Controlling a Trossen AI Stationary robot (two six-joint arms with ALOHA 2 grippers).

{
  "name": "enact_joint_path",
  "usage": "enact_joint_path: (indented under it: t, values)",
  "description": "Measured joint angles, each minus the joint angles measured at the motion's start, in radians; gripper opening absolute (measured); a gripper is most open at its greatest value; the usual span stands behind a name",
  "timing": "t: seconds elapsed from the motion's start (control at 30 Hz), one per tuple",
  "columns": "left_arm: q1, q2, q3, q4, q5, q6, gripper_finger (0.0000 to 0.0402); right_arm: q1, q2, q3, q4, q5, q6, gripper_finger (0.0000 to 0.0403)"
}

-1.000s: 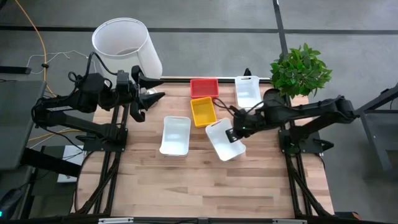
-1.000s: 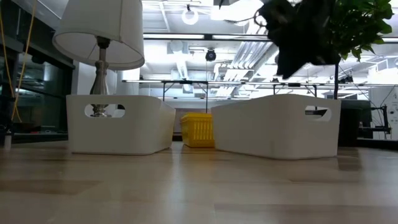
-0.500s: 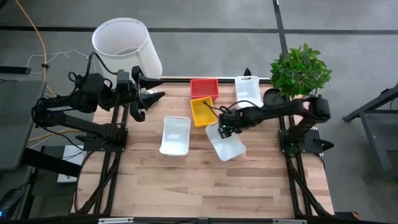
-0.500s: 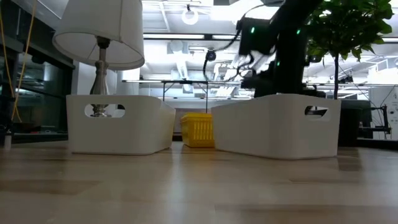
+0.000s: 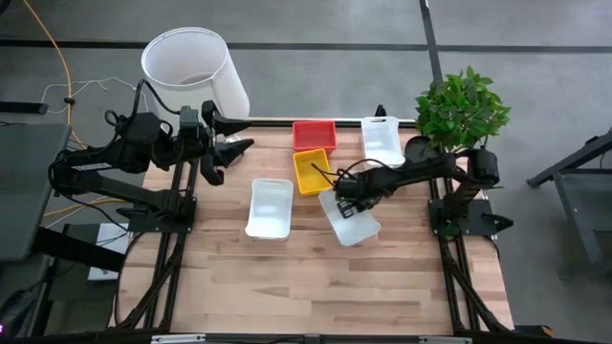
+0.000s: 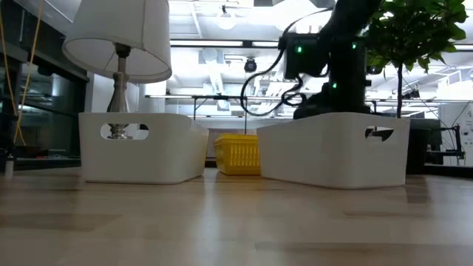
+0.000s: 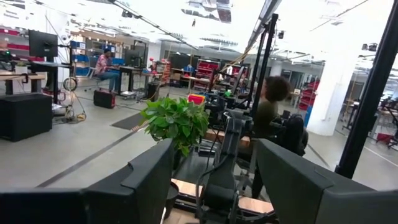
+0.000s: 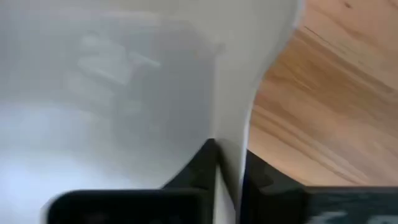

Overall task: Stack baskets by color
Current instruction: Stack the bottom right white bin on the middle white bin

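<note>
Five baskets stand on the wooden table [image 5: 287, 277]: a red basket [image 5: 315, 135] at the far edge, a yellow basket [image 5: 311, 170] in front of it, one white basket [image 5: 382, 140] at the far right, another white basket [image 5: 270, 207] left of centre, and a slanted white basket [image 5: 354, 220] in the middle. My right gripper [image 5: 342, 195] is shut on the slanted one's right long side. My left gripper [image 5: 232, 145] hangs open at the far left, high above the table and holding nothing. My right gripper pinches the slanted white basket's right long side wall at its rim, one finger [image 8: 199, 168] inside the basket and the other finger [image 8: 264, 177] outside. It comes from above, pointing down. The basket's bottom rests on the table.
A large white lamp shade [image 5: 191, 67] stands off the table's far left corner, a potted plant [image 5: 462, 105] at the far right corner. The near half of the table is bare wood.
My right gripper has gone down, from above the slanted white basket onto its right long side wall. The basket has shifted a little on the table.
</note>
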Motion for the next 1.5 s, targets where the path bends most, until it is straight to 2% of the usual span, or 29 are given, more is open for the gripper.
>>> enact_joint_path:
  t: [0.03, 0.13, 0.27, 0.47, 0.57, 0.67, 0.8, 0.93, 1.0, 1.13, 1.37, 1.5]
  values:
    - [0.0, 0.0, 0.0, 0.0, -0.003, 0.0, 0.022, -0.002, -0.013, 0.0, -0.005, -0.013, -0.025, 0.0015]
    - [0.0, 0.0, 0.0, 0.0, -0.006, 0.0, 0.022, -0.011, -0.078, 0.0, -0.038, -0.086, -0.068, 0.0013]
    - [0.0, 0.0, 0.0, -0.001, -0.006, 0.0, 0.022, -0.008, -0.229, 0.0, -0.097, -0.129, -0.116, 0.0004]
    - [0.0, 0.0, 0.0, -0.001, -0.006, -0.001, 0.022, -0.005, -0.438, 0.0, -0.101, -0.172, -0.062, 0.0001]
    - [0.0, 0.0, 0.0, -0.001, -0.006, -0.003, 0.022, 0.005, -0.496, 0.0, -0.015, -0.168, -0.012, 0.0]
    - [0.0, 0.0, 0.0, 0.002, -0.021, -0.004, 0.022, 0.023, -0.505, 0.0, 0.171, -0.164, 0.039, 0.0]
    - [0.0, 0.0, 0.0, 0.002, -0.053, -0.004, 0.022, 0.044, -0.449, 0.0, 0.418, -0.083, 0.116, 0.0]
    - [0.0, 0.0, 0.0, 0.009, -0.098, -0.003, 0.022, 0.056, -0.34, 0.0, 0.666, 0.008, 0.199, 0.0]
    - [0.0, 0.0, 0.0, 0.015, -0.112, 0.0, 0.022, 0.056, -0.27, 0.026, 0.731, 0.033, 0.231, 0.0]
    - [0.0, 0.0, 0.0, 0.035, -0.15, 0.004, 0.022, 0.056, -0.125, 0.167, 0.697, 0.053, 0.25, 0.0]
    - [0.0, 0.0, 0.0, 0.032, -0.267, 0.075, 0.022, 0.056, 0.106, 0.486, 0.351, 0.072, 0.245, 0.0]
    - [0.0, 0.0, 0.0, 0.031, -0.308, 0.122, 0.022, 0.056, 0.199, 0.598, 0.308, 0.068, 0.25, 0.0]
